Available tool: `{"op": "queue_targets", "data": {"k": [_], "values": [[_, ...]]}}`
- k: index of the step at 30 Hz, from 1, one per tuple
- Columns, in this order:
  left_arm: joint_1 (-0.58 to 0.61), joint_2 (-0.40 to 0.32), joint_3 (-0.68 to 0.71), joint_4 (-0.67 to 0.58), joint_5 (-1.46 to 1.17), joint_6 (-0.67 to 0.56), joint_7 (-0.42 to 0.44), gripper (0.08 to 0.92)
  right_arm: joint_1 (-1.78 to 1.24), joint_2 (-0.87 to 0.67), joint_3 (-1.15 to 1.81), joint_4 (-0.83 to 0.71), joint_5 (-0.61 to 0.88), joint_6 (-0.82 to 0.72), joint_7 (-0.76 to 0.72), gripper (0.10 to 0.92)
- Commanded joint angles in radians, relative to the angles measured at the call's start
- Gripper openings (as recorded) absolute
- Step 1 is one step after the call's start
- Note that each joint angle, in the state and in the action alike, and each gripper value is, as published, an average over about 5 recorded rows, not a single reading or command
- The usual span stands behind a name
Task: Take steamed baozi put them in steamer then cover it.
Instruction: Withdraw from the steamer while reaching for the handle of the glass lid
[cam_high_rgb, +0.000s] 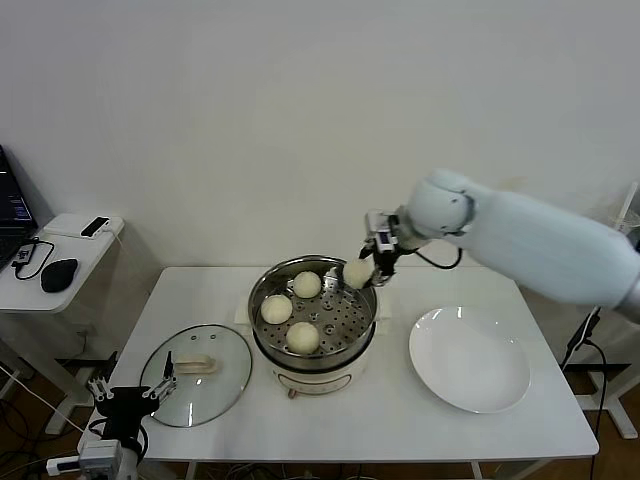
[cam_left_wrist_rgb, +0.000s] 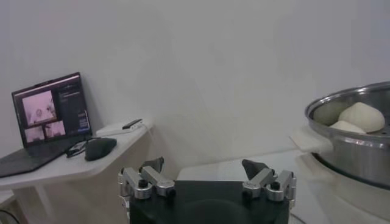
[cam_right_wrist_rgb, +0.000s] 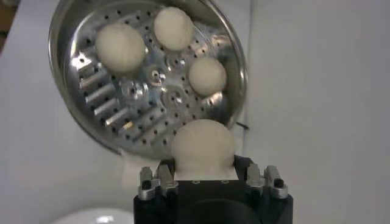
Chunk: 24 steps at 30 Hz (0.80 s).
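Three steamed baozi (cam_high_rgb: 307, 284) (cam_high_rgb: 277, 308) (cam_high_rgb: 302, 337) lie on the perforated tray of the steamer (cam_high_rgb: 340, 315), a shiny steel pot on a cream base at the table's middle. My right gripper (cam_high_rgb: 365, 270) hangs over the steamer's far right rim, shut on another baozi (cam_high_rgb: 357, 272). In the right wrist view that baozi (cam_right_wrist_rgb: 203, 146) sits between the fingers of the right gripper (cam_right_wrist_rgb: 203, 165), just above the rim, with the tray (cam_right_wrist_rgb: 140, 97) beyond. My left gripper (cam_high_rgb: 130, 388) stays well above the table's front left corner, open and holding nothing (cam_left_wrist_rgb: 203, 167).
The round glass lid (cam_high_rgb: 225, 355) with a cream handle lies flat on the table to the left of the steamer. A bare white plate (cam_high_rgb: 470, 372) sits to its right. A side table (cam_high_rgb: 60, 255) with a laptop (cam_left_wrist_rgb: 52, 112) and mouse stands off to the left.
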<state>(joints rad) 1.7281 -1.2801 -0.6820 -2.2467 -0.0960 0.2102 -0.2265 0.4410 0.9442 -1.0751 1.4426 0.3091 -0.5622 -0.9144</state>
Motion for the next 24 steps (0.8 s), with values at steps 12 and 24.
{"op": "queue_targets", "data": {"k": [12,24], "values": [[-0.008,-0.008,0.002,0.005,0.005,0.001,0.000,0.823,-0.081,0.199,-0.074,-0.119,0.071,-0.142,0.086,0.602],[-0.010,-0.010,0.005,0.006,0.005,-0.001,-0.001,0.823,-0.066,0.182,-0.066,-0.096,0.061,-0.163,0.094,0.652]]}}
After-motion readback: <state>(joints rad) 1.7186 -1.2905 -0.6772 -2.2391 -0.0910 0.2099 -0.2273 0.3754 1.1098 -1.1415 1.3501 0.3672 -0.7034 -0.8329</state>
